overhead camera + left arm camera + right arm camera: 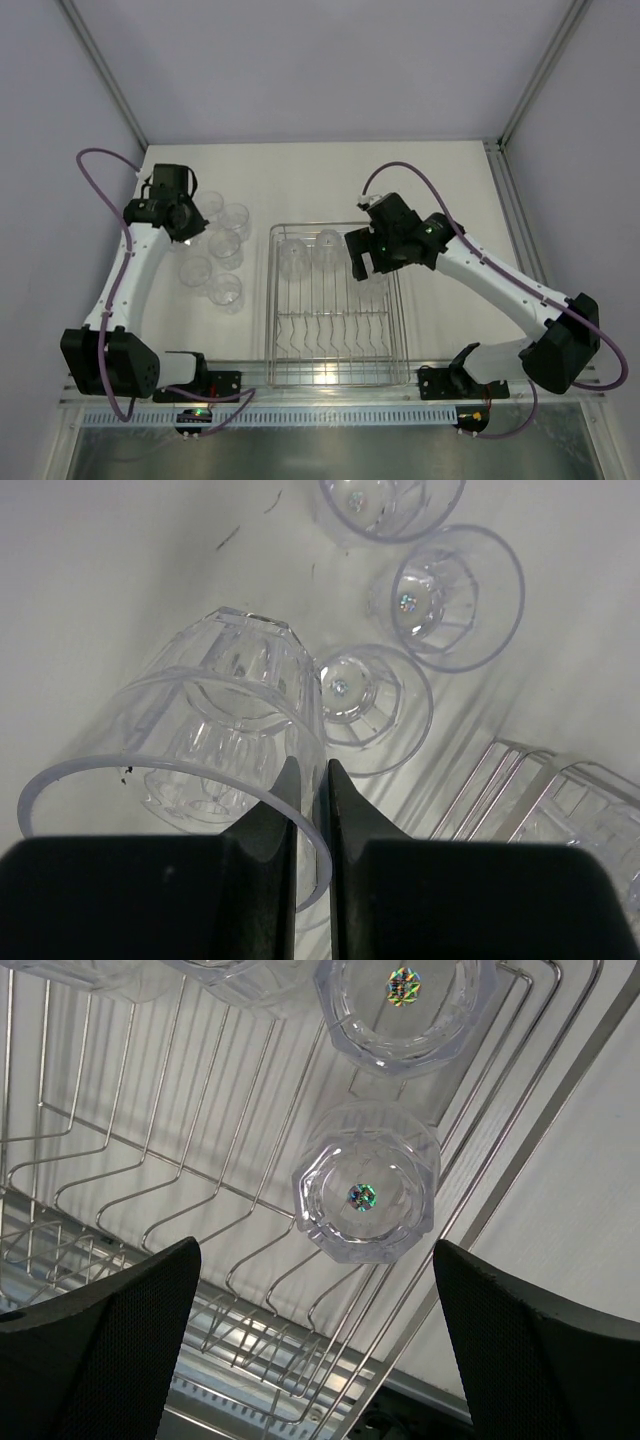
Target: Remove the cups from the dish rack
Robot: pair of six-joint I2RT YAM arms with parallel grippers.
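Right wrist: cup point(365, 1195) centred ahead of the spread claw point(315, 1255).

No legible text, brand, number or sign appears in any view. The small iridescent stickers point(361, 1196) on the bases of the cups point(400, 1130) in the dish rack point(120, 1160) and on the surface point(120, 560) carry no readable characters.

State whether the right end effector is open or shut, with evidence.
Open: the right end effector has its fingers far apart above a cup.
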